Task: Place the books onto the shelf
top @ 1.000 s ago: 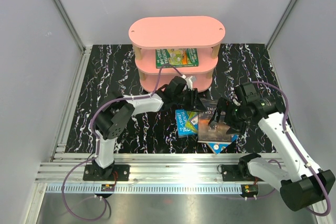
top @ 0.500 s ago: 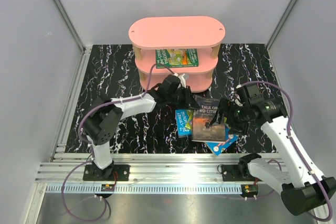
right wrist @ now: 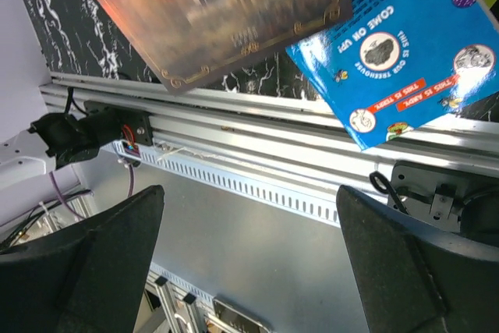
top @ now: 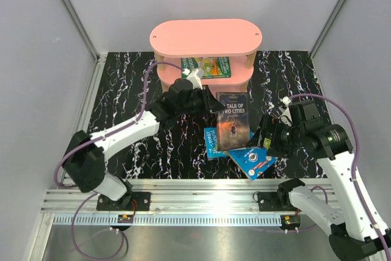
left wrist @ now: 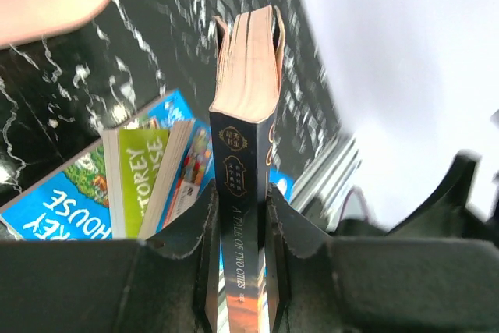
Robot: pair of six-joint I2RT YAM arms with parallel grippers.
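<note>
One green book (top: 211,65) already on shelf (top: 206,36) middle tier, upper centre. Left pincer (left wrist: 242,216) clenched on dark sunset book (top: 232,120), held up mid-frame. Right pincer (top: 264,134) released, empty. Blue books (top: 253,160) lie on surface (top: 122,90), lower centre. Four left to shelve.

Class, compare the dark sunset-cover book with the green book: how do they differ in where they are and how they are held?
The dark book is clamped at its spine in the left gripper; the green book lies ungripped. The dark book is off the shelf; the green book sits on its middle tier. Both show their covers to the overhead camera.
</note>
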